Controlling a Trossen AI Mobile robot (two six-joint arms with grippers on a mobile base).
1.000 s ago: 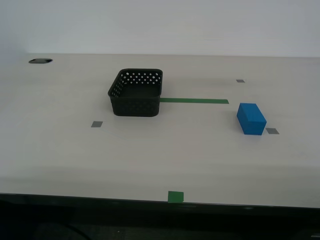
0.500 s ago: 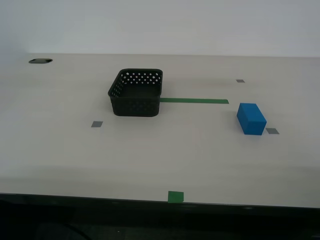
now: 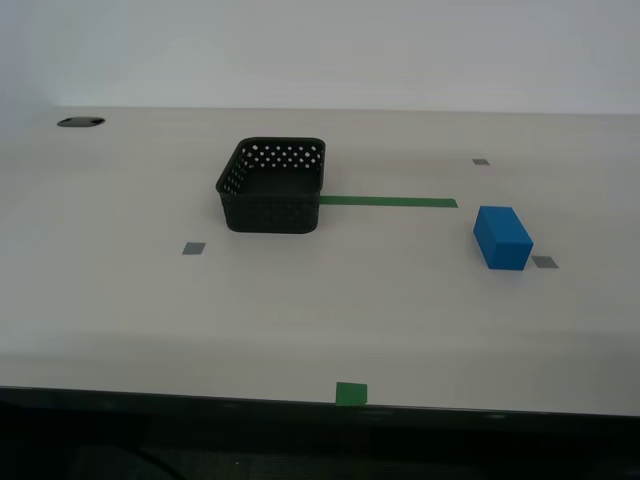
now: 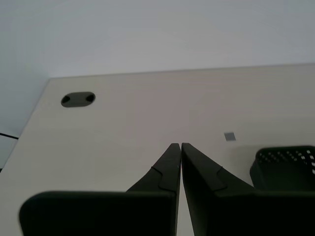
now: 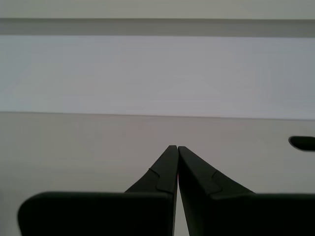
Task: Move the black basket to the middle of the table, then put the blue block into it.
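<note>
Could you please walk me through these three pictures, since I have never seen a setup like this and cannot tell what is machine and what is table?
This is a mobile robot with two arms, each ending in an end effector with its own camera. The wide picture comes from a camera on the robot's body and shows no arm at all. It shows the table, a pale top with a green tape strip. On it stand the black basket, empty, and the blue block, apart from it toward the exterior view's right. The other two pictures look along the dark fingers. My second end effector is shut on nothing, with the basket's corner nearby. My first end effector is also shut and empty, above bare tabletop.
</note>
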